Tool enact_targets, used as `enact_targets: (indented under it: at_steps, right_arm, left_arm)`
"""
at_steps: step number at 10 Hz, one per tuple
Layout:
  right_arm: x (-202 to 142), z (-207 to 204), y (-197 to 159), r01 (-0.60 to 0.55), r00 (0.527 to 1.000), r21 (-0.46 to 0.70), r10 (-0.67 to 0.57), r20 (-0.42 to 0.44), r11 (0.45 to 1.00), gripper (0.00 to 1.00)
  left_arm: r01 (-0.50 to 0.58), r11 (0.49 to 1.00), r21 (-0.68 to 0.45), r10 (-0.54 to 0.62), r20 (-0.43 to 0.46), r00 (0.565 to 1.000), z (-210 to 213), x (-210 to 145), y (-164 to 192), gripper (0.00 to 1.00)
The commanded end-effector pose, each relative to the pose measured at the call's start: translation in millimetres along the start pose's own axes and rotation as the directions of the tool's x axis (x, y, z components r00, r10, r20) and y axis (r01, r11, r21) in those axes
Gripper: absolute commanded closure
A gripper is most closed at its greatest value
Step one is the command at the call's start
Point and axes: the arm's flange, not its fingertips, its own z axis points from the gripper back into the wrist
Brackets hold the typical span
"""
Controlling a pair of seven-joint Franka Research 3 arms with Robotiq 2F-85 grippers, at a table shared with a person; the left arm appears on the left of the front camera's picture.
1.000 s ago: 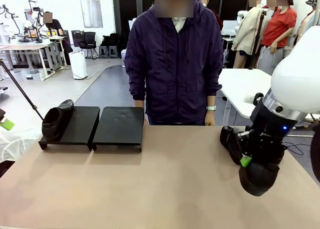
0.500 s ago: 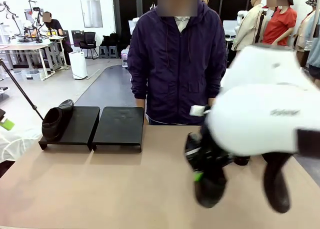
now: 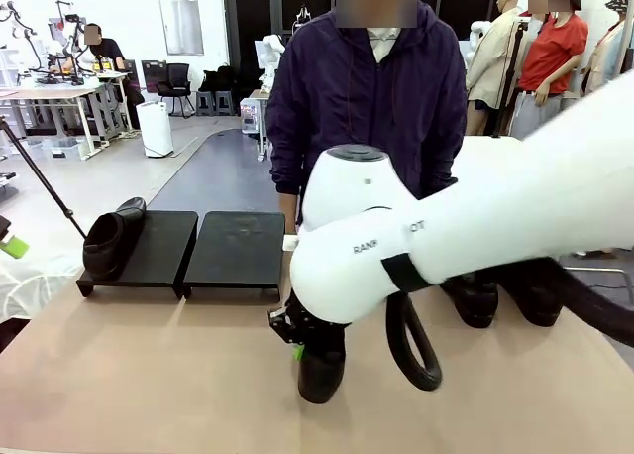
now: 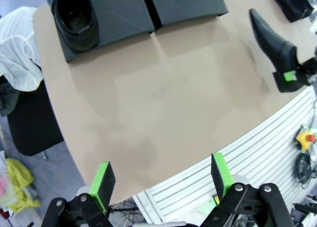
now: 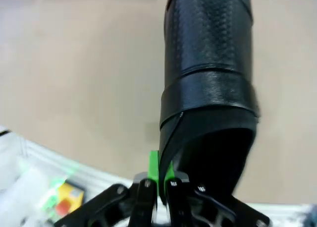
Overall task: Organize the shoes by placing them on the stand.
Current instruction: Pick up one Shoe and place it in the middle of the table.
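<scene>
Shoe (image 5: pixel 208 88) clamped at collar between right gripper (image 5: pixel 159 172) jaws, mid-carry; left gripper (image 4: pixel 161 180) jaws wide, empty. Next: lower onto bare stand (image 3: pixel 238 251) beyond jaws.

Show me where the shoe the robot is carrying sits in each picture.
Front view: shoe low centre, over the table.
Left wrist view: shoe at the right edge, toe pointing up-left.
Right wrist view: shoe in the centre, heel nearest.
Shared landmark: the tan table.
</scene>
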Motion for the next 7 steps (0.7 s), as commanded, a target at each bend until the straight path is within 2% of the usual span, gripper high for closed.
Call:
enact_targets:
  at_steps: [1,7]
  right_arm:
    - [31,-17,33,0.087,0.996,-0.061,-0.087,0.010,0.994,1.00]
    - [44,-41,47,0.062,0.995,-0.056,-0.066,-0.073,0.997,1.00]
  left_arm:
    - [-0.005,1.000,-0.008,0.005,0.015,1.000,-1,1,-1,0.00]
    - [-0.005,1.000,-0.008,0.005,0.015,1.000,-1,1,-1,0.00]
